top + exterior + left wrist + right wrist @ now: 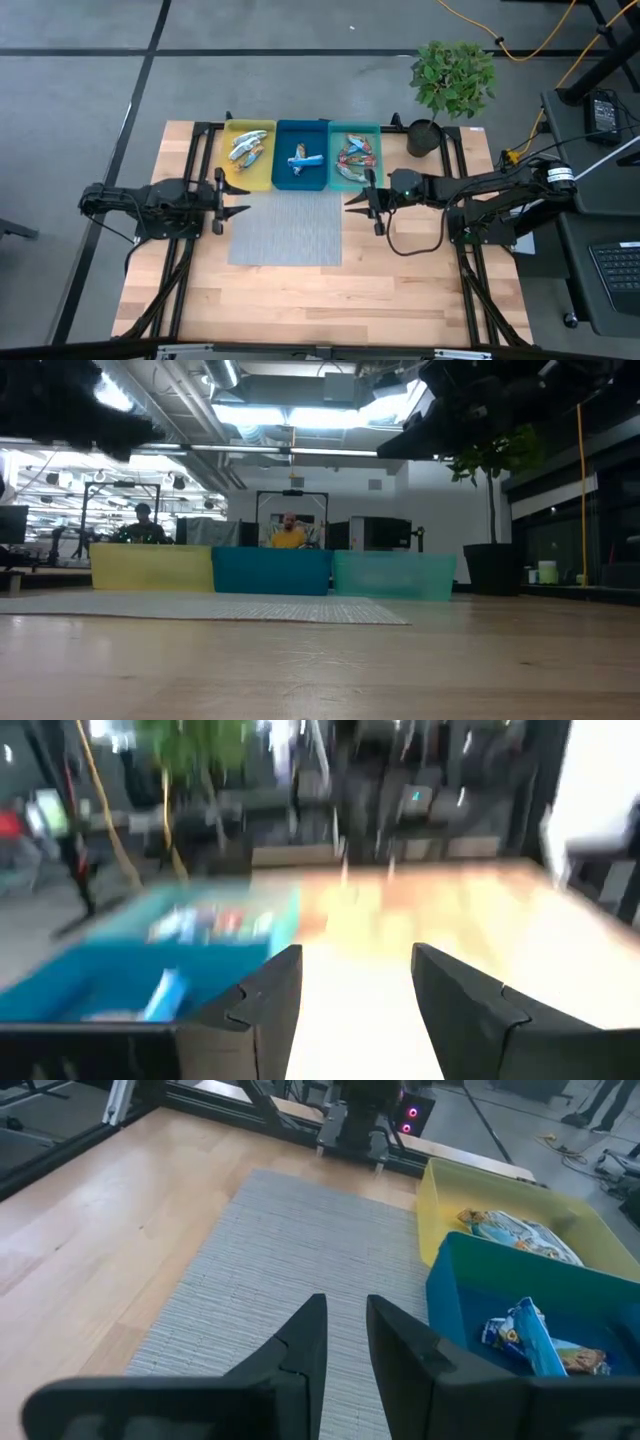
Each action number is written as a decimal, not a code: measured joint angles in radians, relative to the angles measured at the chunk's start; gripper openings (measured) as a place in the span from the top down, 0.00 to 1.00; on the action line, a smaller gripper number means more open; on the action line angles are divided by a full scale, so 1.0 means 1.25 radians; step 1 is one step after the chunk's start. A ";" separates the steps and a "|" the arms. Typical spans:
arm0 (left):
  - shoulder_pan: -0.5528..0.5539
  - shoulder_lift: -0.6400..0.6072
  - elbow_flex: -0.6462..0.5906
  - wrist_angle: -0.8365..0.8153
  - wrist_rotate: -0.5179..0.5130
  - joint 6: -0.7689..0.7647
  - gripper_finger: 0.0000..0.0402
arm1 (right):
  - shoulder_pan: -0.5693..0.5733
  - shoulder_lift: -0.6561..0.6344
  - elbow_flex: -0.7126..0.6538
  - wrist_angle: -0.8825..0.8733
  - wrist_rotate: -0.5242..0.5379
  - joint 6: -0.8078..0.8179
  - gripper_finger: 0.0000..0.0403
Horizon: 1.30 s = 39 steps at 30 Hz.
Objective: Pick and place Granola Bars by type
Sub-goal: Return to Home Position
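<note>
Left gripper (236, 200), fingers wide, is hovering at the grey mat's (290, 235) left edge; right gripper (354, 200), narrowly parted, is hovering at its right edge.

Both arms are matte black, built of blocky jointed links. The right arm (480, 190) carries a small green light (407, 187) near its wrist, a white band (557, 175) farther back and a looping black cable (405, 253). The left arm (150, 205) is plain black. The fingers (300, 1355) are dark and angular.
</note>
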 joint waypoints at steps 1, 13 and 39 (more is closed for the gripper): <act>0.000 0.000 -0.001 -0.034 -0.003 -0.001 0.55 | 0.001 0.000 0.000 0.000 0.000 -0.001 0.81; 0.000 -0.001 -0.014 -0.068 0.004 0.027 0.55 | 0.005 0.000 0.000 0.005 0.000 -0.001 0.81; 0.004 0.005 -0.076 0.119 0.119 0.110 0.55 | 0.023 0.000 0.000 -0.001 0.000 -0.002 0.81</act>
